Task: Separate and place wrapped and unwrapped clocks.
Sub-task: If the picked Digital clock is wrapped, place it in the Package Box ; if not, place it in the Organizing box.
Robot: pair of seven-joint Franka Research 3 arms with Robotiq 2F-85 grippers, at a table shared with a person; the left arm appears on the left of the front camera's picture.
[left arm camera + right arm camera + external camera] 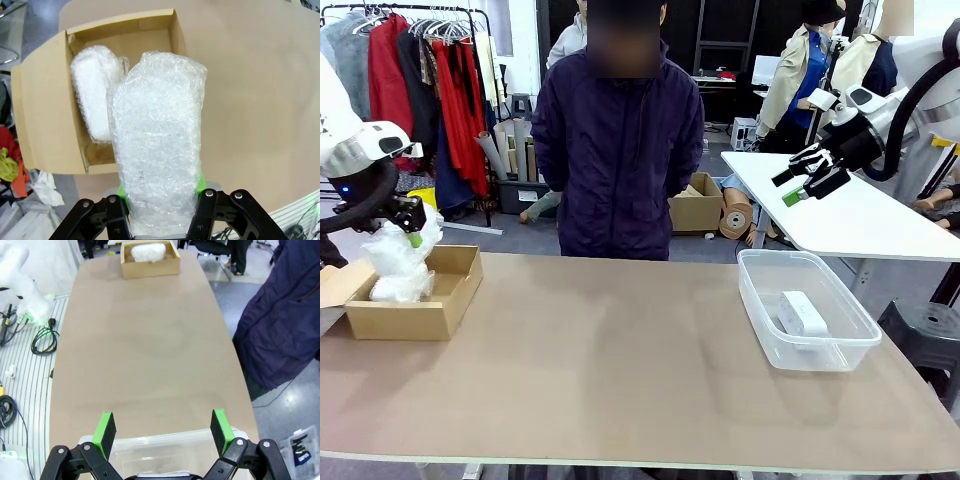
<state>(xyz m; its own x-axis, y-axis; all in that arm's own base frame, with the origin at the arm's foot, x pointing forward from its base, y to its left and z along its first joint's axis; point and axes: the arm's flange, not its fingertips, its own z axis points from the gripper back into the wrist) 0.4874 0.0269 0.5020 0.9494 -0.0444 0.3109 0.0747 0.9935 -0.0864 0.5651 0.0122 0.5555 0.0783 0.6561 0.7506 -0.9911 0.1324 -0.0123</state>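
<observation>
Item: wrapped clock (157, 135), white bubble-wrap bundle, clamped at its near end between the green pads of the left end effector (160, 200), held above the cardboard box (45, 115) at the table's (620, 370) left end. A second bundle (95, 90) lies inside the box. Advice: lower it into the free space beside that bundle before letting go. Bare clock (803, 313): in the clear bin (760, 300). Right end effector (162, 427): wide, holding nothing.

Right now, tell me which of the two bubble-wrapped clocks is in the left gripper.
The upright bundle, clamped between the left gripper's green pads above the cardboard box. The other wrapped clock lies flat inside that box, untouched.
</observation>
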